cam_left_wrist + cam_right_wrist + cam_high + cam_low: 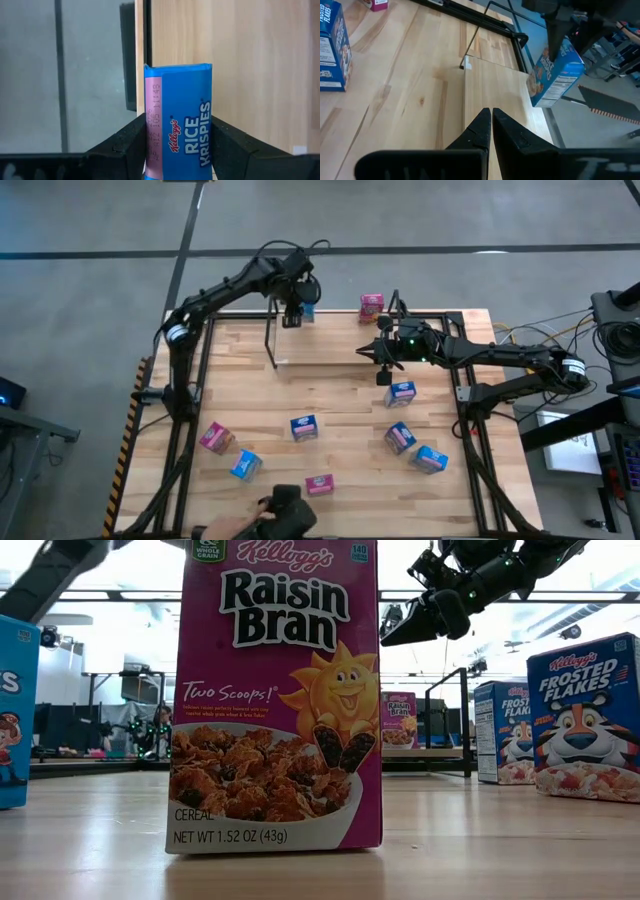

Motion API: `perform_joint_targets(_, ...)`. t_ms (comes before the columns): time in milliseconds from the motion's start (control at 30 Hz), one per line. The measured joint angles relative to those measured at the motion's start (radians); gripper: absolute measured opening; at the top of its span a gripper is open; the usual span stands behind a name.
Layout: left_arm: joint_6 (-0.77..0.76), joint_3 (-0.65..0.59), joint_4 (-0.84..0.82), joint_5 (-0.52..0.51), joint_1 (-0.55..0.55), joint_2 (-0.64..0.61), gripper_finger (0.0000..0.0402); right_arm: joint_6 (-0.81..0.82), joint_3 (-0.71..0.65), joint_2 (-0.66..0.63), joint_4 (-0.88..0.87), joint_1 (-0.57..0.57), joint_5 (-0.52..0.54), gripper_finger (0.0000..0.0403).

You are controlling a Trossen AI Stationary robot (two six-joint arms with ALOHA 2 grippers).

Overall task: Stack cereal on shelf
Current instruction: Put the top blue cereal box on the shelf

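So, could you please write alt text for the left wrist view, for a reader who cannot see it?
The left tool grips a blue Rice Krispies box between its two dark fingers, the box standing on end. Behind it lies a pale wooden surface, with a thin black post along its edge.

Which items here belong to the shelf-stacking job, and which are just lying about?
Job:
- Rice Krispies box, held in left gripper
- shelf
- loose boxes, like the Raisin Bran box
- right gripper, shut, empty

Lying about:
- black device under a person's hand
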Motion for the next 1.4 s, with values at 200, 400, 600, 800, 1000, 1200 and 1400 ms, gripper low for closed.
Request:
perform_joint_targets(200,-0.013,0.144,-0.099,0.067,0.041,0.099,0.0164,0.002,0.0,0.0,-0.012,0.0,0.0,0.0009)
perform_joint_targets(400,-0.019,0.17,-0.113,0.087,0.069,0.116,0.0164,0.01,0.0,0.0,-0.021,0.0,0.0,0.0009)
perform_joint_targets(600,-0.02,0.148,-0.129,0.087,0.08,0.118,0.0164,0.024,0.0,0.0,-0.037,0.0,0.0,0.0009)
perform_joint_targets(800,-0.02,0.145,-0.134,0.088,0.079,0.118,0.017,0.042,0.0,0.0,-0.038,0.0,0.0,0.0009)
perform_joint_targets(1000,-0.02,0.143,-0.137,0.086,0.081,0.118,0.0189,0.044,0.0,0.0,-0.044,0.0,0.0,0.0009)
perform_joint_targets(1200,-0.023,0.14,-0.137,0.073,0.084,0.117,0.0211,0.044,0.0,0.0,-0.054,0.0,0.0,0.0009)
perform_joint_targets(1400,-0.024,0.158,-0.148,0.071,0.084,0.116,0.0224,0.041,0.0,0.0,-0.054,0.0,0.0,0.0009)
